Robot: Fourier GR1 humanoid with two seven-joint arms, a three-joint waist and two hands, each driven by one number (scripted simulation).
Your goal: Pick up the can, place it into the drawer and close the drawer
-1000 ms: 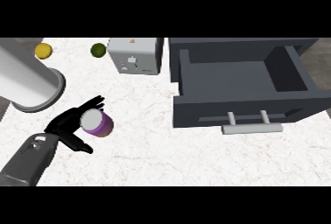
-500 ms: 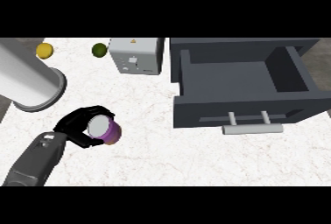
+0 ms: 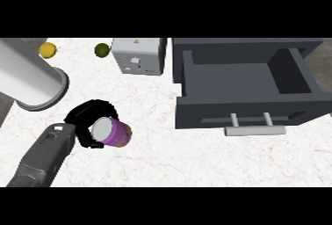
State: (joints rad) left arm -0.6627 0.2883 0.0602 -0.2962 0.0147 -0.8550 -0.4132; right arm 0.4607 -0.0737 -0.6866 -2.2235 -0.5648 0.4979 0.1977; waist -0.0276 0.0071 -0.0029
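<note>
Change: since 0.5 s ago, left hand point(image 3: 88, 121) shows its fingers curled further round the can point(image 3: 111, 132), which sits slightly nearer the drawer.
Left hand: closed round the can's left side and top, grey forearm running in from the lower left.
Can: purple, pale lid facing up, on the table point(image 3: 194, 154), well left of the drawer point(image 3: 250, 88).
Drawer: open, handle point(image 3: 255, 130) toward the viewer.
Toaster point(image 3: 137, 56): just left of the drawer.
Cylinder point(image 3: 29, 79): left of the toaster.

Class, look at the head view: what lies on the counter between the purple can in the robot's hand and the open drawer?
Nothing: in the head view, only bare white counter lies between the can, held by the left hand, and the drawer.
</note>
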